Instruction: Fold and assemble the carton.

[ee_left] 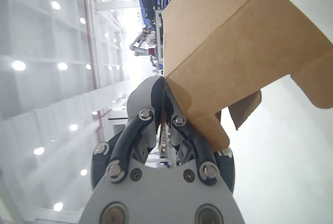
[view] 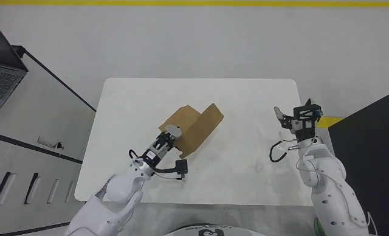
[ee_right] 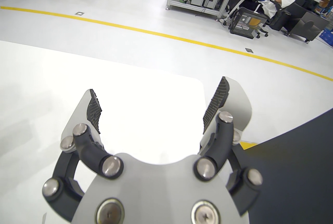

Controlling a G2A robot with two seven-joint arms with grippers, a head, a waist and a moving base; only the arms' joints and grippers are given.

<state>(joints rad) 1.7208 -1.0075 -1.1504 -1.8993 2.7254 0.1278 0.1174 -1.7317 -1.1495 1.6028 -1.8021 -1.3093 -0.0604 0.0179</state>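
The left claw (ee_left: pixel 164 95) is clamped on a thin cardboard edge of the carton (view: pixel 196 128), with one dark pad (ee_left: pixel 157 97) pressed to the panel and the other finger partly hidden behind a flap. From that grip the brown carton reaches away, half folded, with creased panels and loose flaps, over the middle-left of the white surface (view: pixel 255 96). The right claw (ee_right: pixel 158 97) stands wide apart, holding nothing, by the surface's right edge and well apart from the carton

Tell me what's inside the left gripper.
The left gripper pinches an edge of the carton. How deep the cardboard goes is hidden by its fingers.
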